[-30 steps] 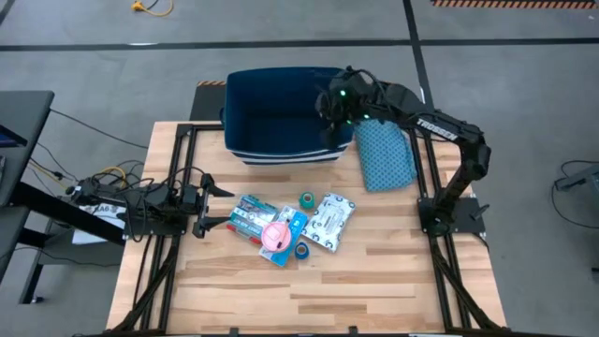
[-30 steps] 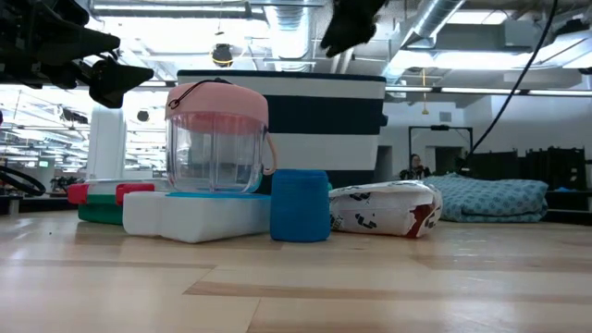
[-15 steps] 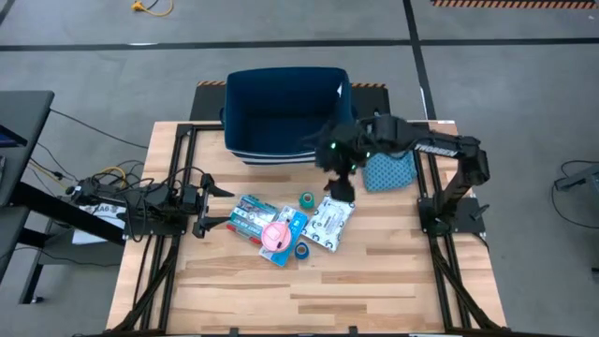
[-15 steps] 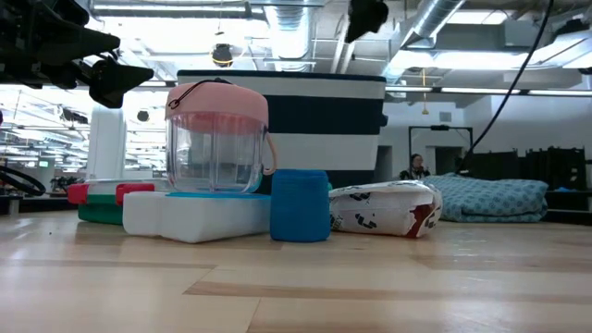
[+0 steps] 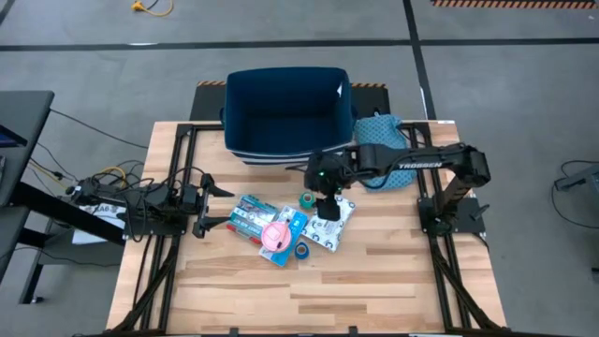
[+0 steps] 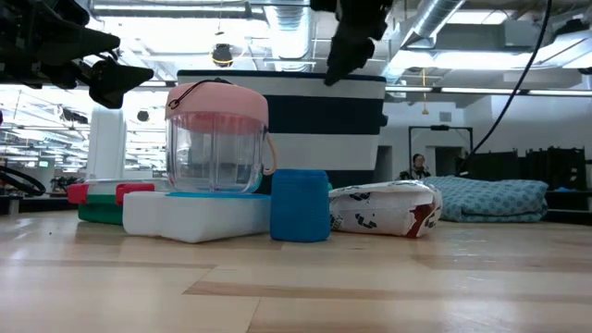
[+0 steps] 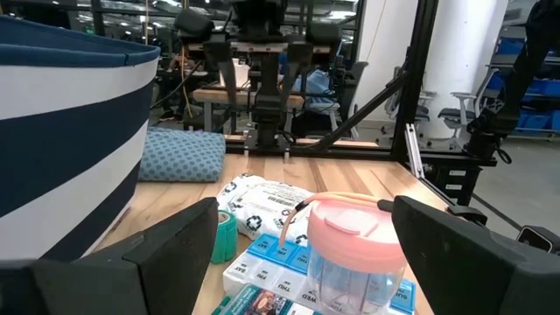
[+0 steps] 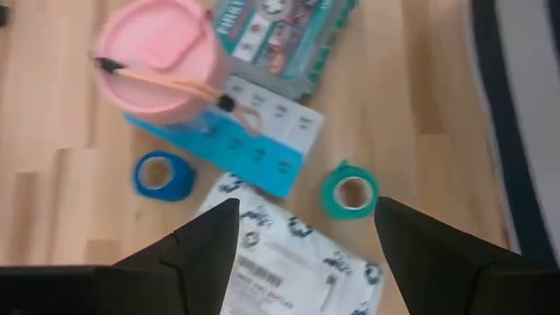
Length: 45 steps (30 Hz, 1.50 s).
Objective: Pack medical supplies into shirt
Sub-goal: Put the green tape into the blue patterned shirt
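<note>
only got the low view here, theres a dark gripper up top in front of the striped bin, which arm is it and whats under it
Observer: It's the right gripper, hanging over the white printed pouch, fingers part open.
Operator: is there anything hidden behind the blue roll
Observer: Yes, a teal tape roll stands on the table between the pouch and the bin, beside the blue-white box.
Operator: and the pink jar, whats it sitting on
Observer: It stands on the blue-white box, with the blue tape roll beside that box.
Operator: wheres the other arm
Observer: The left gripper waits open at the table's left edge, facing the items.
</note>
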Tool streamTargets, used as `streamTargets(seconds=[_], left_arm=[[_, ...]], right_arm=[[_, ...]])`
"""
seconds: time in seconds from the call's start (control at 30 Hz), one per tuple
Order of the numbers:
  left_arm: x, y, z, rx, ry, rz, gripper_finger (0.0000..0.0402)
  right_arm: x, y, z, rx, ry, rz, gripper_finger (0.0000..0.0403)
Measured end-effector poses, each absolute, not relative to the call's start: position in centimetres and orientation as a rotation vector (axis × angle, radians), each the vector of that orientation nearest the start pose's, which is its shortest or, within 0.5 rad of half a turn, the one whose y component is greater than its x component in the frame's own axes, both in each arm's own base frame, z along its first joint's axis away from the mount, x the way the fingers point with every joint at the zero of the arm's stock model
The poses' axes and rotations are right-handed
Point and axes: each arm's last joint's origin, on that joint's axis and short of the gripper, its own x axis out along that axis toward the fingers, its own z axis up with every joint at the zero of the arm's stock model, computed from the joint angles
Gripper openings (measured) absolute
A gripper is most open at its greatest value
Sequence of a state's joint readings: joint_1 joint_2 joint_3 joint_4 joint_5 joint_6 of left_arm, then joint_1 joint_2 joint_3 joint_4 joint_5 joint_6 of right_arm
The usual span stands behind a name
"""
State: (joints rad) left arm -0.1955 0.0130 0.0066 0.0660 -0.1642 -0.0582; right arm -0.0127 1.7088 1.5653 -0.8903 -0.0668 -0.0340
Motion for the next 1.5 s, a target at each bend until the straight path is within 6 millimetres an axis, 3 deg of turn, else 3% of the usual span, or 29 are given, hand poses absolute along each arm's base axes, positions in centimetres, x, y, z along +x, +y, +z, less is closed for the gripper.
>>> streamTargets(seconds=[0.27,0.37,0.57,0.87,1.5], left_arm=[[9.7,-1.4,17.1,-0.053,-0.058,-0.033,0.0334],[9.7,-1.4,17.1,-0.054,-0.058,-0.032,0.0334],[9.7,-1.4,17.1,-0.056,-0.055,-0.033,0.0334],[9.7,-1.5,17.0,-0.058,-0.046,-0.035,0.0334],[9.7,-1.5,17.0,-0.082,-0.045,-0.041,0.0334]], right_arm=[[36.7,-0.1,28.4,0.012,1.044,0.024,0.026],[36.8,-0.1,26.8,0.019,1.131,0.02,0.026],[38.8,-0.1,24.7,0.047,1.115,-0.004,0.026],[40.0,-0.9,21.9,0.071,1.172,-0.056,0.026],[39.9,-3.2,21.3,0.047,1.2,-0.068,0.026]])
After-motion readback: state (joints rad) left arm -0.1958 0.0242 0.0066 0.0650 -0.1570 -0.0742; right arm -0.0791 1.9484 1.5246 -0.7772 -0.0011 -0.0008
